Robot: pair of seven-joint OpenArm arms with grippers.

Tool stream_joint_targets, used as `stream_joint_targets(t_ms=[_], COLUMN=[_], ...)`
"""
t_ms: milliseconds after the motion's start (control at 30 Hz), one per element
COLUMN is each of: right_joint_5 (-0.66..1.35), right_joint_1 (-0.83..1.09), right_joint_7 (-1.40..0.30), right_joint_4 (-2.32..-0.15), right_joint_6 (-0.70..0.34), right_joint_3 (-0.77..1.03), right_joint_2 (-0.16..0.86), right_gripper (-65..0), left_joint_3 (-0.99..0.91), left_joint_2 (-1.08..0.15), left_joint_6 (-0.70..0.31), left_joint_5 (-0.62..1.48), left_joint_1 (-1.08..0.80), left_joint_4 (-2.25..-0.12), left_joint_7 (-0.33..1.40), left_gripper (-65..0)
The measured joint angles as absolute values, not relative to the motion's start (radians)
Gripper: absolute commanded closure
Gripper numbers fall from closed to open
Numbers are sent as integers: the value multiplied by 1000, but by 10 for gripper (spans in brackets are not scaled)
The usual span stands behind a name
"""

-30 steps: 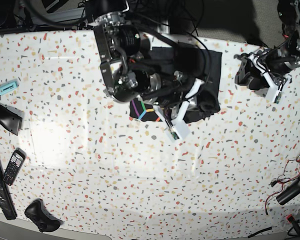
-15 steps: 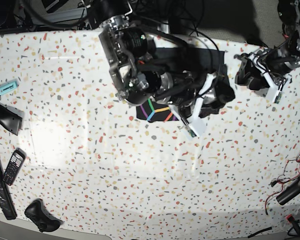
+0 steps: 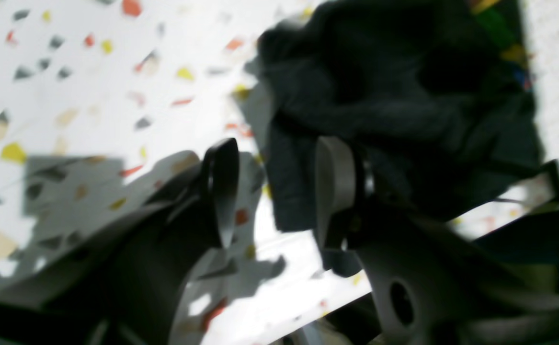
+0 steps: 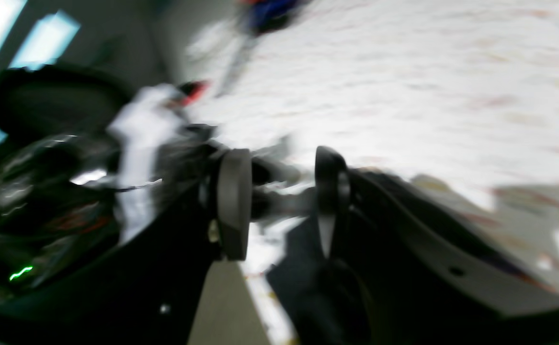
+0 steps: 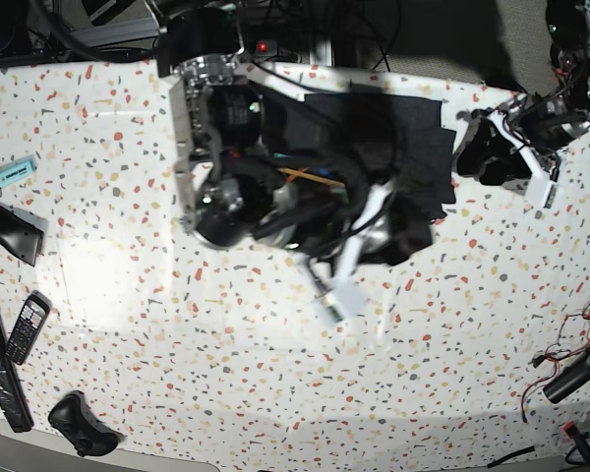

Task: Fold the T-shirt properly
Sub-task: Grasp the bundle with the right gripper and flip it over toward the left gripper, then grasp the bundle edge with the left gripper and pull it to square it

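The black T-shirt [image 5: 413,138] lies bunched and partly folded at the back middle of the speckled table [image 5: 226,374]. My right arm hangs over its left part and hides much of it. The right gripper [image 5: 336,291] sits just off the cloth's front edge. In the blurred right wrist view its jaws [image 4: 281,206] stand apart with nothing clearly gripped. My left gripper [image 5: 484,149] hovers beside the shirt's right edge. In the left wrist view it is open [image 3: 277,191], with the dark T-shirt [image 3: 380,96] just beyond its fingertips.
A teal highlighter [image 5: 12,172], a black bar [image 5: 10,231], a phone [image 5: 27,327] and a black handheld device [image 5: 79,425] lie along the left edge. Red and black cables [image 5: 570,359] trail at the right edge. Equipment and wires crowd the back.
My right gripper has opened and let go of the shirt. Its arm has swung toward the table's front, and the coloured print is now mostly hidden. The left gripper has barely moved.
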State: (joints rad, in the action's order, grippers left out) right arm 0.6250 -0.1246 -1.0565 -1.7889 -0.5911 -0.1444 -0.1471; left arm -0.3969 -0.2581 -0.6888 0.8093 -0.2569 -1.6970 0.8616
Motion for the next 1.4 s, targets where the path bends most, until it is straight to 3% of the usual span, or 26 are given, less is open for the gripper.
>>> stream_joint_targets(t_ms=[133, 467, 667, 833, 967, 1233, 1300, 1400], right_joint_5=[602, 601, 608, 657, 706, 724, 725, 724], right_joint_1=[-125, -74, -10, 9, 14, 14, 14, 14], right_joint_7=[-1055, -1060, -1093, -1114, -1131, -1142, -1142, -1142], right_joint_4=[-1790, -1790, -1790, -1790, -1790, -1790, -1790, -1790], right_joint_6=[-591, -591, -588, -588, -588, -588, -588, -588], right_joint_3=[-15, 222, 314, 381, 410, 411, 411, 411], right_joint_2=[-127, 69, 123, 149, 155, 155, 155, 155], right_gripper=[-219, -219, -219, -219, -219, -219, -219, -219], left_joint_3=[-397, -262, -42, 72, 122, 162, 167, 167], left_joint_2=[-258, -258, -258, -261, -262, -263, -263, -263], left_joint_6=[-688, -692, -692, -674, -639, -590, -590, -602], left_joint_5=[838, 826, 647, 470, 310, 226, 224, 224], left_joint_1=[-257, -255, -255, -255, -251, -204, -201, -204], left_joint_4=[-1707, -1986, -2007, -2007, -2007, -1957, -1942, -1938], left_joint_7=[864, 917, 904, 784, 776, 777, 804, 814], left_gripper=[-253, -254, -253, -254, -254, -253, -232, -140])
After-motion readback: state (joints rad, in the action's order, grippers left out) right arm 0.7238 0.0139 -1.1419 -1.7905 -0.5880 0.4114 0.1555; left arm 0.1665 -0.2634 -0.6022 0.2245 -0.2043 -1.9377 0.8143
